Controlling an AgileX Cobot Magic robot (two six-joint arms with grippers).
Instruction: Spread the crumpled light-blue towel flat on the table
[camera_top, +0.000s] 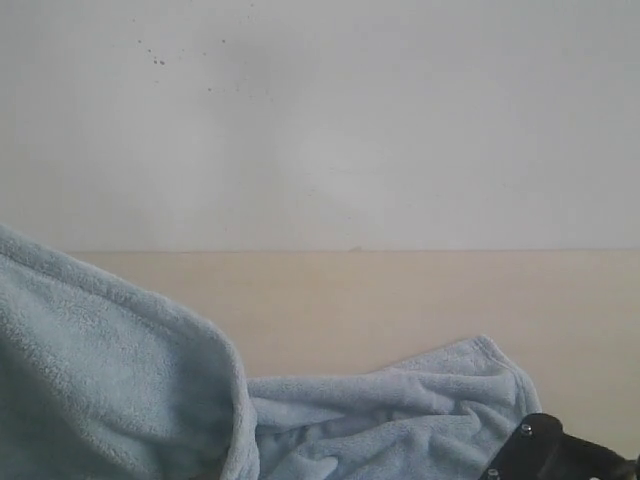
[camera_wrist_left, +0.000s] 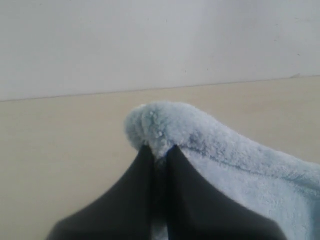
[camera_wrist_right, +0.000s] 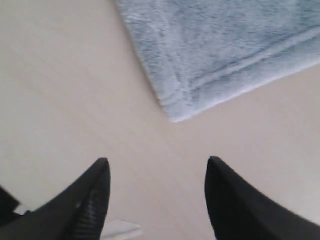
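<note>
Beige worktop (camera_top: 420, 300) w/ towel (camera_top: 400, 425)
Pale blue towel rumpled on near side; rt corner flat, left part bunched, maybe lifted off.

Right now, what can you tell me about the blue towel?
The towel is pale blue, fluffy terry with a narrow hemmed border. It is crumpled: one side is lifted, a fold pinched in the shut left gripper, and the rest lies rumpled on the beige table. One hemmed corner lies flat, untouched by the open right gripper.

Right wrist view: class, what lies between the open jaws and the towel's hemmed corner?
Only bare table. In the right wrist view the towel corner lies flat ahead of the right gripper, apart from its open jaws.
</note>
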